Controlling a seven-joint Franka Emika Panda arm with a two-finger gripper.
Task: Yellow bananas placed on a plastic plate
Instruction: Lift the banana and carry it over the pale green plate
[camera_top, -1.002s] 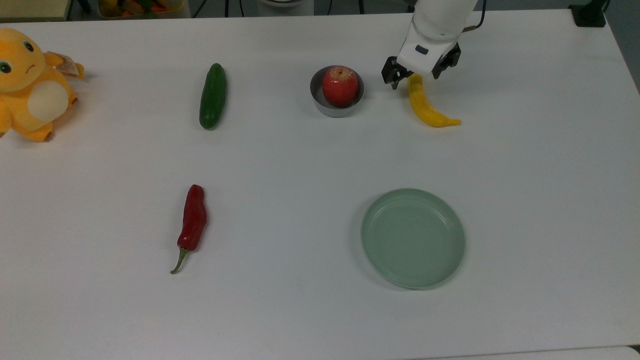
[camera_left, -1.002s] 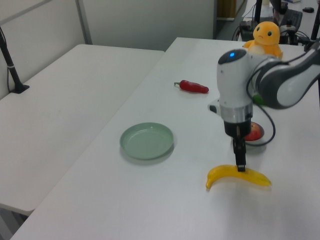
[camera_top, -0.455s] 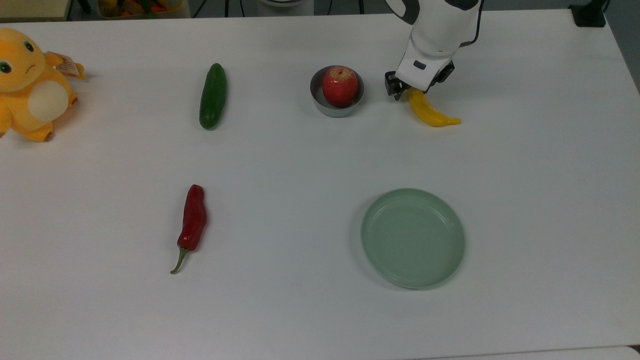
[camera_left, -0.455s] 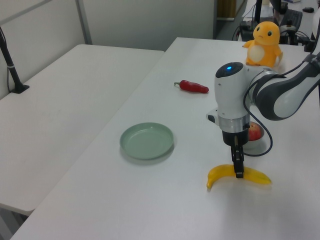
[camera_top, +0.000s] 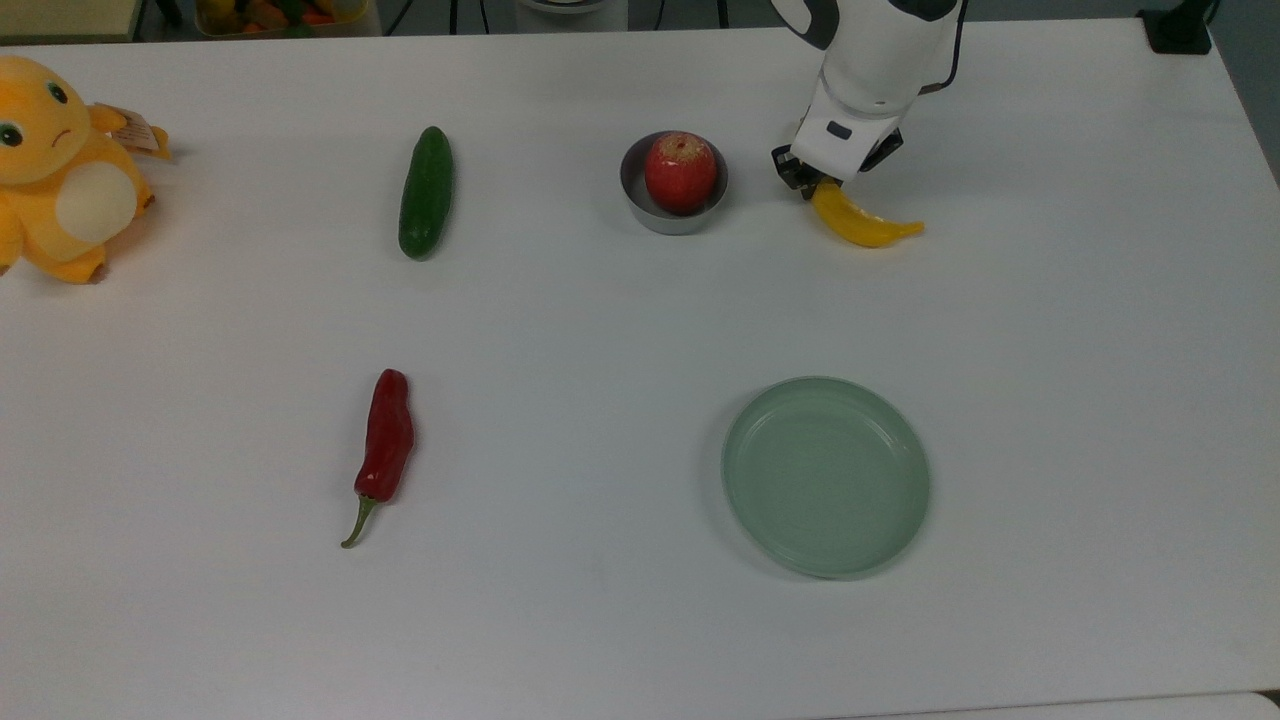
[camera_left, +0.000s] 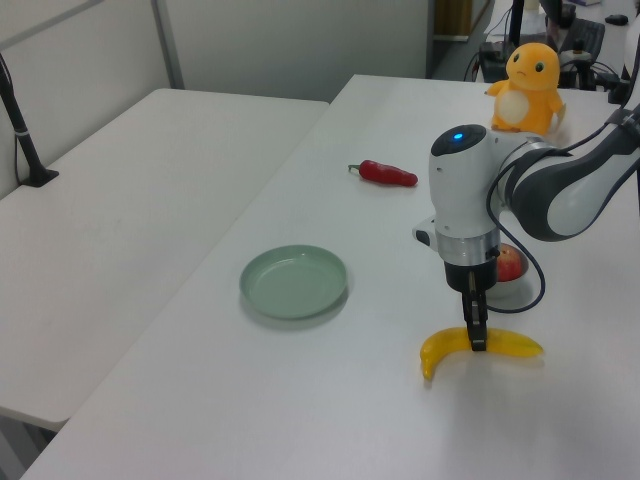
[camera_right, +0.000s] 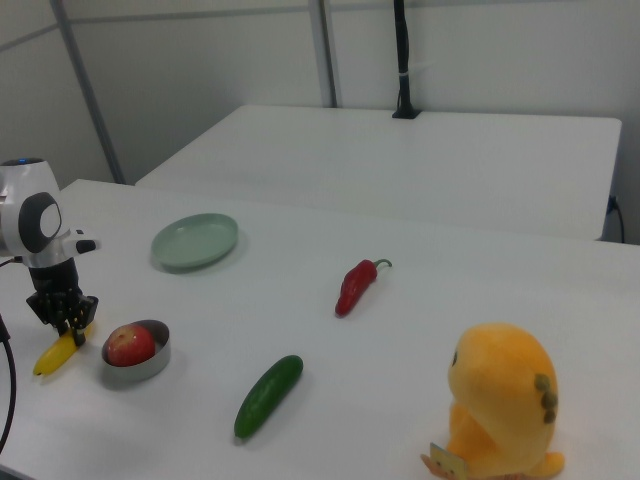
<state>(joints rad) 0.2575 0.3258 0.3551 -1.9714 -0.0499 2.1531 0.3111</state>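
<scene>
Clamped on the yellow banana (camera_top: 860, 222), the gripper (camera_top: 818, 183) points straight down with its fingers pinching the fruit near its middle, just beside the grey bowl (camera_top: 673, 190). In the left view the gripper (camera_left: 477, 342) meets the banana (camera_left: 478, 347) about midway along its curve, and the fruit lies at table level; whether it touches the surface cannot be told. In the right view the banana (camera_right: 55, 352) sticks out below the gripper (camera_right: 68, 326), to the right view's left of the bowl (camera_right: 135, 352).

The surface is a wide white table (camera_top: 600, 330), matte and bare apart from the scattered items. Another white table (camera_left: 120, 190) stands alongside it, with pale wall panels and metal posts behind.

The grey bowl holds a red apple (camera_top: 680, 171) that fills most of it. The plastic plate (camera_top: 826, 476), pale mint green with a low rim, has nothing in it and sits well apart from the banana, toward the bottom of the top view.

Loose on the table are a dark green cucumber (camera_top: 426, 192), a red chili pepper (camera_top: 385, 445) with a green stem, and an orange plush toy (camera_top: 62, 170) at the top view's left edge.
</scene>
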